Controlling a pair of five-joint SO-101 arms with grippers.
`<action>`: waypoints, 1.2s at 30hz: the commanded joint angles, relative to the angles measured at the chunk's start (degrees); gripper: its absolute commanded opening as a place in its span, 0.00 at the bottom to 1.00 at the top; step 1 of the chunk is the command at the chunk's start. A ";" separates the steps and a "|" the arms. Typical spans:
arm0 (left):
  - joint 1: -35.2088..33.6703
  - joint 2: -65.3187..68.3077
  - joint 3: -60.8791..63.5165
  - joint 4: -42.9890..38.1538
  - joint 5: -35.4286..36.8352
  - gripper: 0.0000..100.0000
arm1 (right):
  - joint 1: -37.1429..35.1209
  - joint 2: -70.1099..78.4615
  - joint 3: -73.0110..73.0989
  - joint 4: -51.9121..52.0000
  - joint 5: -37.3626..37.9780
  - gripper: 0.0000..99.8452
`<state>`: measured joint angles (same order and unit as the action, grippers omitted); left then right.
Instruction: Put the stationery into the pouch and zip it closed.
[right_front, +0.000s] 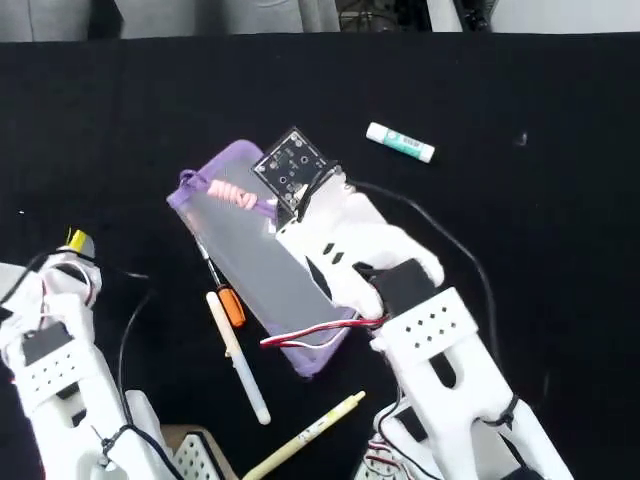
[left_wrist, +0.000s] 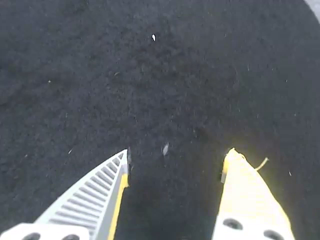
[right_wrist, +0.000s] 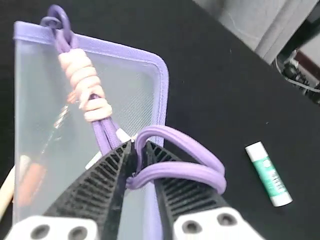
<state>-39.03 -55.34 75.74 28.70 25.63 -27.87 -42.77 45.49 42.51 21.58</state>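
Note:
A clear pouch (right_front: 255, 265) with purple trim lies slantwise mid-table. A purple cord with a pink coil (right_front: 232, 195) hangs from its far end. My right gripper (right_front: 285, 215) sits at that end, shut on the purple cord loop (right_wrist: 185, 167); the right wrist view shows the right gripper (right_wrist: 136, 147) over the pouch (right_wrist: 45, 125). Left of the pouch lie an orange-tipped pen (right_front: 231, 305) and a white pen (right_front: 238, 358). A yellow pen (right_front: 305, 435) lies near the front. A green-and-white glue stick (right_front: 400, 142) (right_wrist: 268, 173) rests far right. My left gripper (right_front: 72, 245) (left_wrist: 177, 155) hovers open over bare cloth.
Black cloth (right_front: 540, 200) covers the whole table, with free room on the right and at the far left. Both arm bases stand at the front edge. A cable (right_front: 450, 245) trails from the right arm across the cloth.

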 joint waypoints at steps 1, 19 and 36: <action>-3.12 -0.62 3.12 -7.82 0.00 0.30 | -0.53 -1.10 3.03 -4.31 -0.35 0.01; 0.48 0.00 4.70 -10.55 0.00 0.30 | -3.34 -1.63 3.12 5.19 -1.76 0.01; 0.48 -0.53 6.02 -10.64 -0.35 0.30 | -2.90 -1.63 -9.19 26.73 -4.40 0.01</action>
<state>-38.95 -55.34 82.33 18.77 25.63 -30.68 -42.77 37.23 69.14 17.45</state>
